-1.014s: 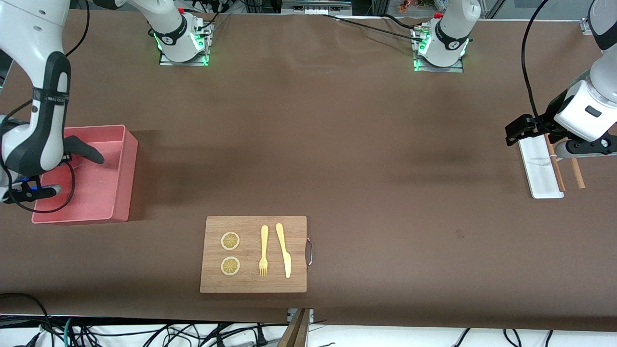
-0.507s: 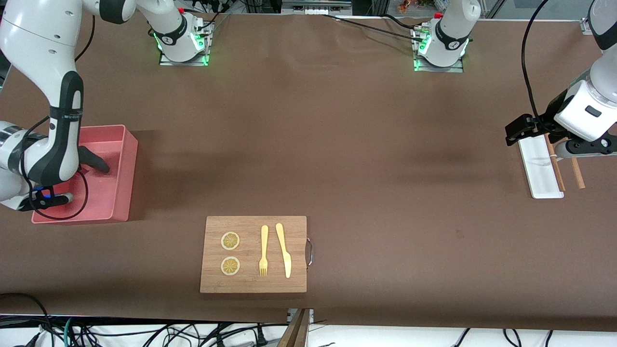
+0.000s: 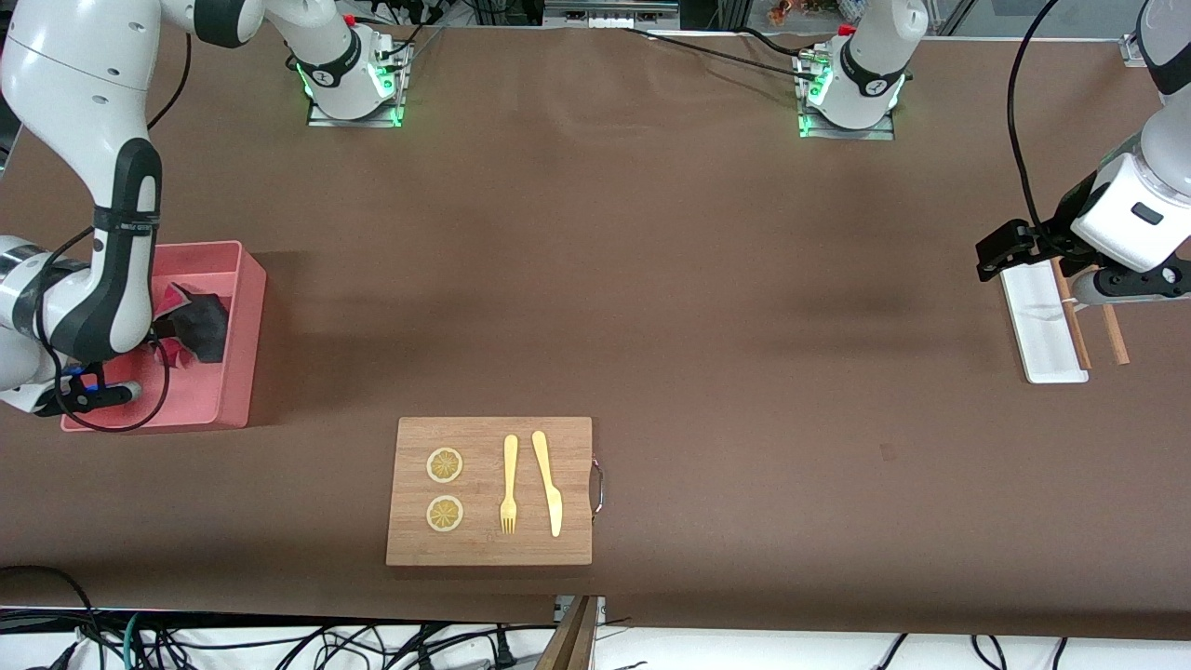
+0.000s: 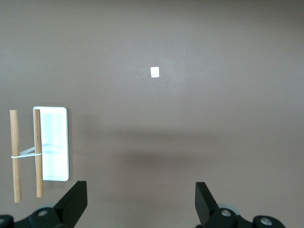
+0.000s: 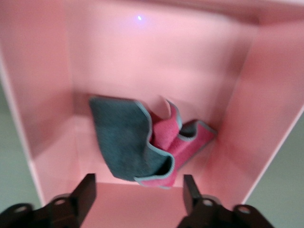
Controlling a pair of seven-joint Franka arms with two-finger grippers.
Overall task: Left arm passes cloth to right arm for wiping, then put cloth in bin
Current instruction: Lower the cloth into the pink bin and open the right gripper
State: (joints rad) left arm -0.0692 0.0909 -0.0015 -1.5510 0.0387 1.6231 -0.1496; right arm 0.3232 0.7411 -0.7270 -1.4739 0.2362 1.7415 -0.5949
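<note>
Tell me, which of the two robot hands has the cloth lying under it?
The right hand, over the pink bin; the cloth lies crumpled inside, below its open fingers. The left hand hovers open by a white tray.

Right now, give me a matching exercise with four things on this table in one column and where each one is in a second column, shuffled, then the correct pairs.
Things:
1. cloth
2. fork
3. right gripper
4. white tray

Places:
A. open, over the bin
B. under the waiting left gripper, at the left arm's end of the table
C. crumpled inside the bin
D. on the cutting board, beside the knife

Pairs: 1-C, 2-D, 3-A, 4-B
</note>
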